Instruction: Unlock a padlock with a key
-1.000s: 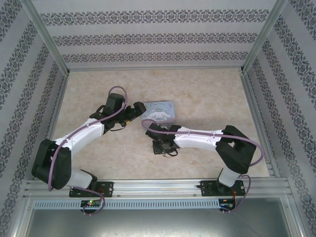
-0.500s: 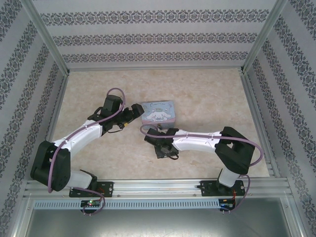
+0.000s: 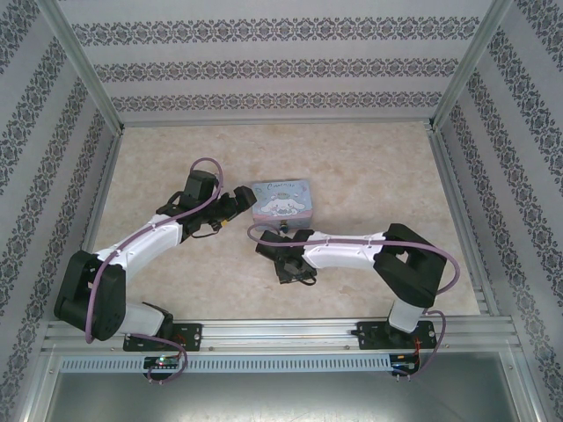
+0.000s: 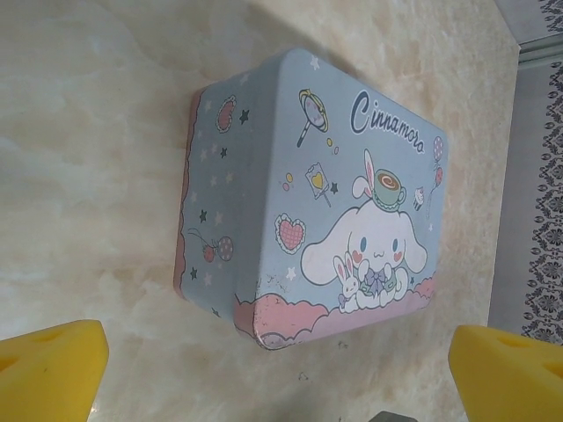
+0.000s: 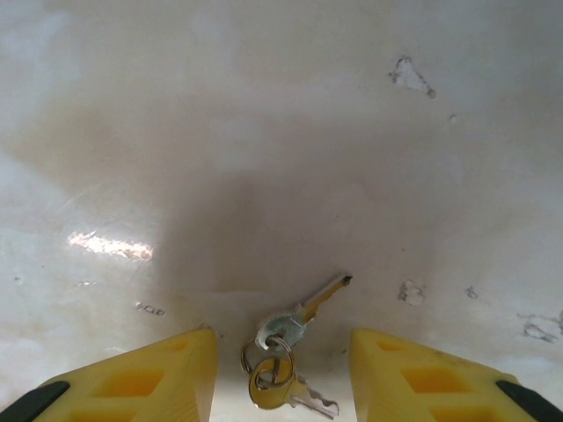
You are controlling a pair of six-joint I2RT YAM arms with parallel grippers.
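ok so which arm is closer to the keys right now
Right. The right fingers sit open on either side of the keys, which lie on the table. The left fingers are open and face the cartoon tin, away from the keys.

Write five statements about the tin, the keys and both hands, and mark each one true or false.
1. The keys lie on the table between the right hand's fingers. True.
2. The right hand is shut on the keys. False: its fingers stand apart, one on either side of them.
3. The tin lies closed, cartoon lid up. True.
4. The left hand is clamped on the tin. False: its fingers are wide apart and do not touch it.
5. There is one loose key. False: two keys share a ring.
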